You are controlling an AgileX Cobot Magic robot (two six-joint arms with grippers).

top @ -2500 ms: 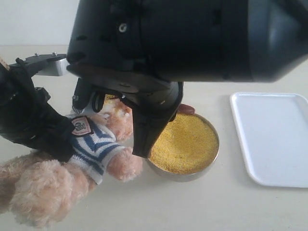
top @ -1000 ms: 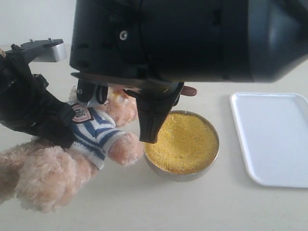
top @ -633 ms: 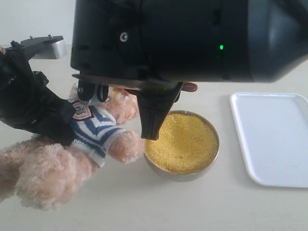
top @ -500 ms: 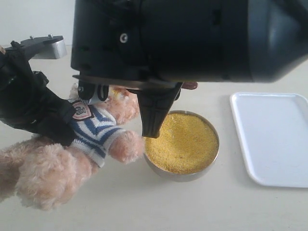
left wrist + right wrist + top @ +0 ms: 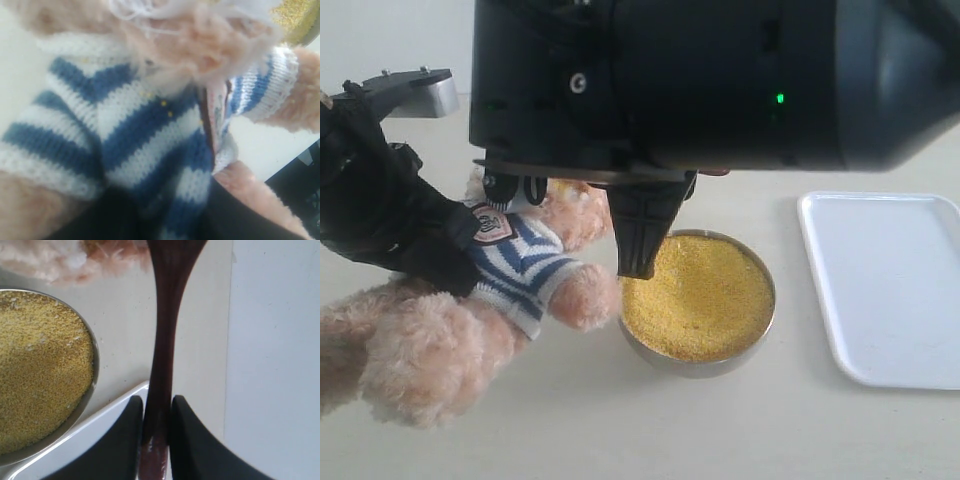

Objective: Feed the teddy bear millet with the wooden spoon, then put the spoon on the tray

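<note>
My left gripper (image 5: 432, 250) is shut on the teddy bear (image 5: 510, 285), holding it by its striped shirt (image 5: 125, 130) just left of the bowl. The millet (image 5: 705, 295) fills the round metal bowl (image 5: 695, 362). Over the bowl's far-left rim, my right gripper (image 5: 156, 415) is shut on the handle of the wooden spoon (image 5: 162, 340). The spoon's round end reaches the bear's fur (image 5: 60, 260) and is cut off there, so its load is hidden. In the exterior view the right gripper (image 5: 638, 240) shows as a black finger and the spoon is almost wholly hidden. The white tray (image 5: 890, 285) lies at the right.
The right arm's black housing (image 5: 720, 80) fills the top of the exterior view and hides the bear's face. The tray's rim (image 5: 117, 402) lies close to the bowl (image 5: 92, 385). The light table (image 5: 720, 430) runs along the front.
My right gripper has risen slightly, with the spoon still at the bear's head. The left gripper has lifted the bear slightly.
</note>
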